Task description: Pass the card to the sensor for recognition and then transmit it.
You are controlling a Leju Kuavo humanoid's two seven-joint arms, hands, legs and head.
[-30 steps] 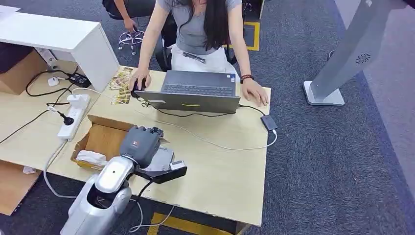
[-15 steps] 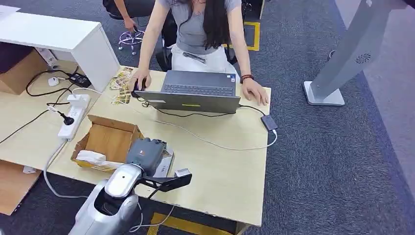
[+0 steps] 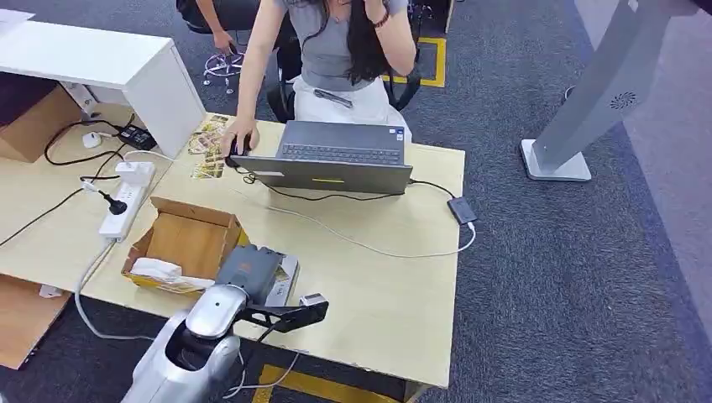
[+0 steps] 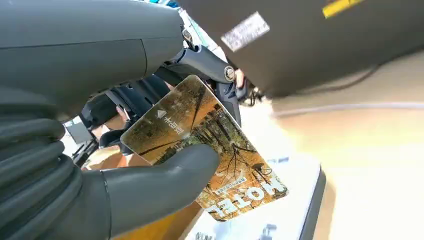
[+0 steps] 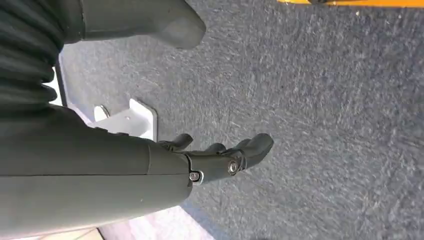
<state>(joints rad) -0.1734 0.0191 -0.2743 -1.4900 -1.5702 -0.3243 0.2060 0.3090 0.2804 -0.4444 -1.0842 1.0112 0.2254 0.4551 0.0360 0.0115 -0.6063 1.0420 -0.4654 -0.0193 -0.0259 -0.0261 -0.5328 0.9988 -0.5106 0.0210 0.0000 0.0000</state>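
My left hand (image 3: pixel 248 270) hovers over the white sensor pad (image 3: pixel 285 275) at the table's near edge, beside the cardboard box. In the left wrist view the hand (image 4: pixel 100 150) pinches a hotel card (image 4: pixel 205 145) printed with autumn trees, thumb on its face and dark fingers behind it. The card is held tilted just above the white sensor pad (image 4: pixel 280 220). My right hand (image 5: pixel 150 165) hangs over grey carpet with its fingers apart and nothing in them.
A person sits behind the open laptop (image 3: pixel 336 158), one hand on a mouse (image 3: pixel 238 148). A cable runs to a small dark reader (image 3: pixel 461 209). An open cardboard box (image 3: pixel 180 243) and a power strip (image 3: pixel 126 198) lie to the left. A grey kiosk stand (image 3: pixel 588 92) is at right.
My left arm has drawn back from over the box toward the table's near edge, settling over the sensor pad. The person has lifted one hand from the table up to the head.
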